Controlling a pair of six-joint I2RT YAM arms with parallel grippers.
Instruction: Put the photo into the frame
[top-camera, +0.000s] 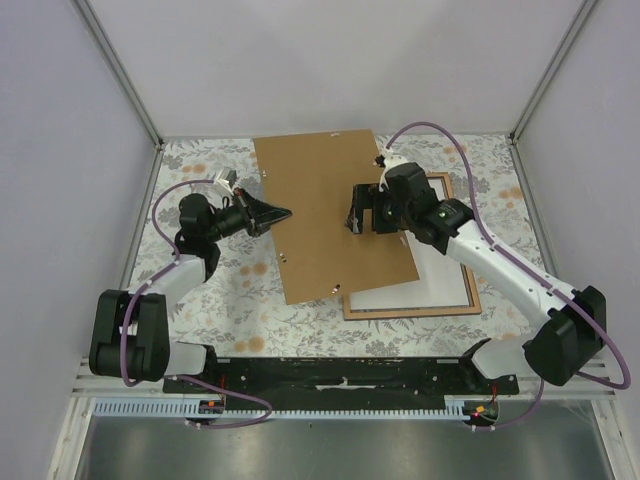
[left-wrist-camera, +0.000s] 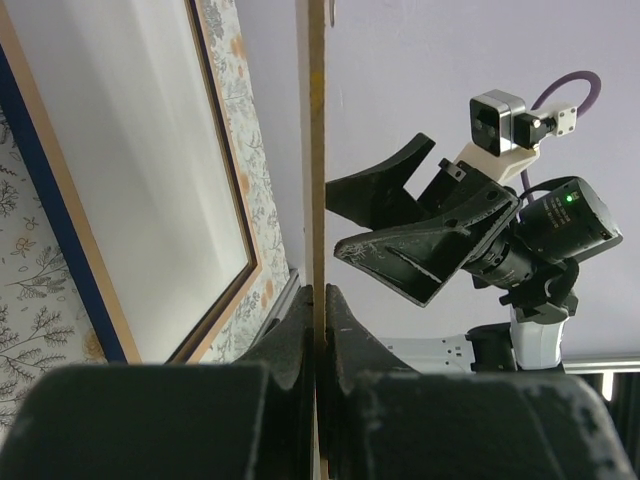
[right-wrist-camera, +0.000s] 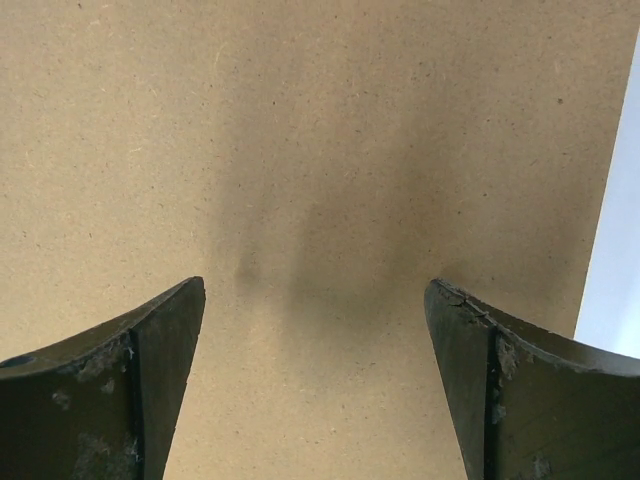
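Floral-patterned table cloth (top-camera: 220, 300) inside a pale-walled enclosure with metal corner posts. The brown backing panel (top-camera: 310, 180) lies askew at centre, its left edge clamped between the closed fingers of the left gripper (top-camera: 283, 213). The right gripper (top-camera: 356, 212) hangs close over the panel's right part, fingers spread wide and holding nothing. The frame (top-camera: 410, 311) lies flat at right, its left part hidden beneath the panel; its wood-coloured near and right rails are exposed. A white surface (top-camera: 440, 280) fills its opening; whether this is the photo's plain reverse cannot be told. Open cloth remains left of and nearer than the panel.
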